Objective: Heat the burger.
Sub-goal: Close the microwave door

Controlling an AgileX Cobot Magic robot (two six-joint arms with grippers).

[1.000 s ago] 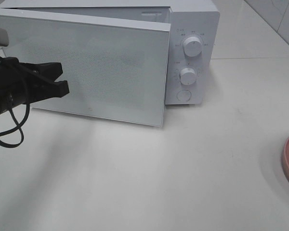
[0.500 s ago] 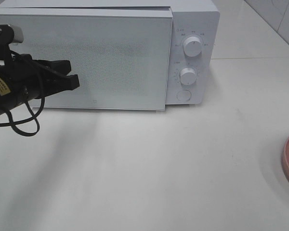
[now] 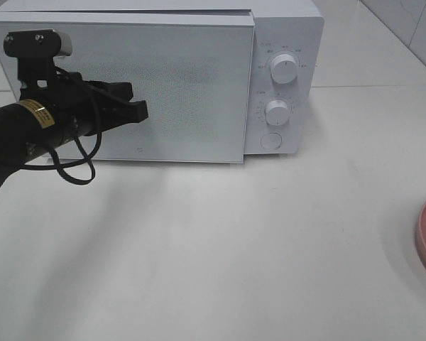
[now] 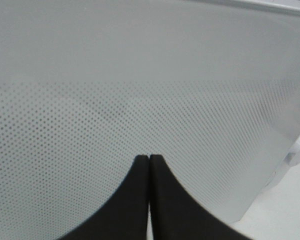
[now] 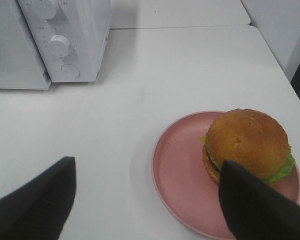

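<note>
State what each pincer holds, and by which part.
Nothing. The left pincer is shut and empty against the microwave door; the right pincer is open above the burger, apart from it.

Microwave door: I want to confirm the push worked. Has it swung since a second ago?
Yes. The microwave door has swung shut, now flush with the control panel; the shut left gripper rests against it.

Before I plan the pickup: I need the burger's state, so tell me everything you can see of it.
The burger has a shiny golden-brown domed bun, green lettuce poking out at its edge and a darker layer beneath. It sits upright and whole on the flat pink plate, off-centre toward one rim. Nothing grips it: the right claw hangs open above the plate, one finger overlapping the burger's edge in the right wrist view.
</note>
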